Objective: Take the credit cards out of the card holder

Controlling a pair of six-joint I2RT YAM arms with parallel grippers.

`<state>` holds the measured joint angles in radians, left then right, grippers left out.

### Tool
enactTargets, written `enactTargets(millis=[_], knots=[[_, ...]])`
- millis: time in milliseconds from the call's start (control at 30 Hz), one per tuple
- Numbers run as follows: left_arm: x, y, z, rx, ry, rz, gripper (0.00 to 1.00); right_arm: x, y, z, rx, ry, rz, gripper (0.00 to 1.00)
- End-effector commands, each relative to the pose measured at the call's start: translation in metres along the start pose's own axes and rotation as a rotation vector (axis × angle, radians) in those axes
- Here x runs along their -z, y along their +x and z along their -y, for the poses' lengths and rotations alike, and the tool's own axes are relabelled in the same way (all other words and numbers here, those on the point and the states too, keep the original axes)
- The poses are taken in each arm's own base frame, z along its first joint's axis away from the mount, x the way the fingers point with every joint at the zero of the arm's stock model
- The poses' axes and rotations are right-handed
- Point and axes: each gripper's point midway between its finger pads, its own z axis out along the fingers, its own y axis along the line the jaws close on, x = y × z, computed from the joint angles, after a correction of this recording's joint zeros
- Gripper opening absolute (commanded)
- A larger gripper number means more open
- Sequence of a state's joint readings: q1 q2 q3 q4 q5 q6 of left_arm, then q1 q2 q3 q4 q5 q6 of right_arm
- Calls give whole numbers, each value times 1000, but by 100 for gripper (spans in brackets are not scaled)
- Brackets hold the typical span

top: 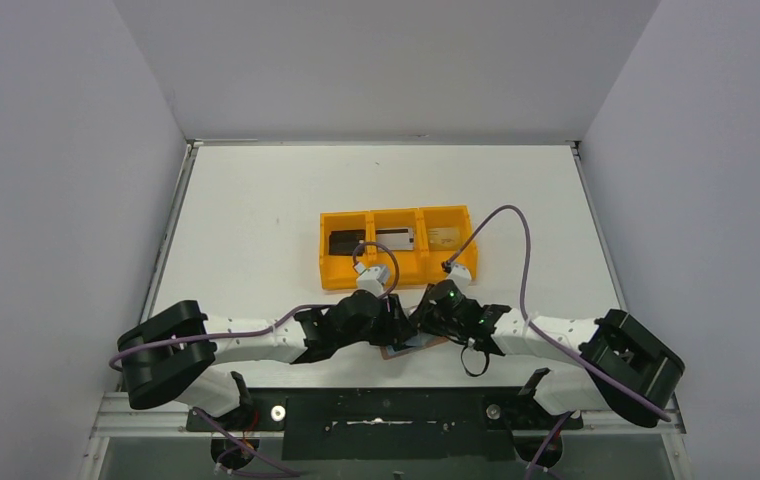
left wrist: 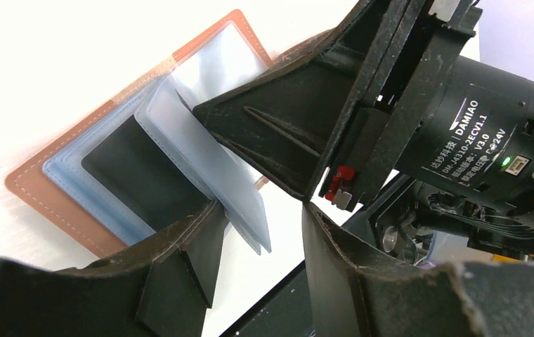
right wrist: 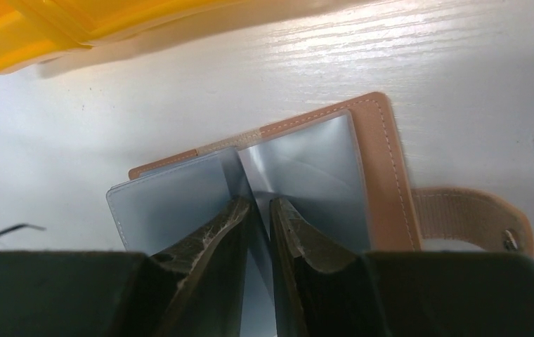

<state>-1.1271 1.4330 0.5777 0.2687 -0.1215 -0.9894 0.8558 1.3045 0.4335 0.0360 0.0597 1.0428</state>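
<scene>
**Lying open between the two grippers**

The card holder (right wrist: pixel 383 161) is lying open, inside up, on the table (top: pixel 256 200) near its front edge, with its snap tab (right wrist: pixel 468 217) sticking out sideways. The right gripper (right wrist: pixel 258 205) is pinching one clear sleeve leaf (left wrist: pixel 208 154) upright, jaws nearly together. The left gripper (left wrist: pixel 263 210) is standing just beside it, fingers apart around the leaf's free edge. Behind, the orange tray (top: pixel 396 272) is holding the credit cards (top: pixel 396 238), one per compartment: black, silvery grey, gold-tan.
</scene>
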Motion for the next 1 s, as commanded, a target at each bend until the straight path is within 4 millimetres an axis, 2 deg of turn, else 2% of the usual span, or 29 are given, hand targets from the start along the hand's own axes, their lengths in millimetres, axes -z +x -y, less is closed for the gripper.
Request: enactTargets(millis=[0, 200, 333, 400, 467, 667, 967], knots=[[2, -35, 47, 2, 134, 111, 44, 5, 14, 20, 9, 55, -42, 21], [2, -36, 46, 1, 128, 114, 43, 9, 9, 18, 6, 49, -24, 21], [-2, -38, 48, -16, 128, 115, 40, 16, 4, 15, 3, 34, -1, 25], [-5, -43, 58, -24, 139, 119, 38, 20, 0, 13, -7, 30, 16, 27], [-9, -43, 58, -33, 131, 111, 38, 24, -3, 15, -13, 33, 30, 29], [-16, -38, 55, -35, 119, 96, 38, 34, -8, 26, -33, 63, 64, 31], [-24, -38, 50, -43, 96, 93, 36, 49, -20, 28, -42, 66, 114, 32]])
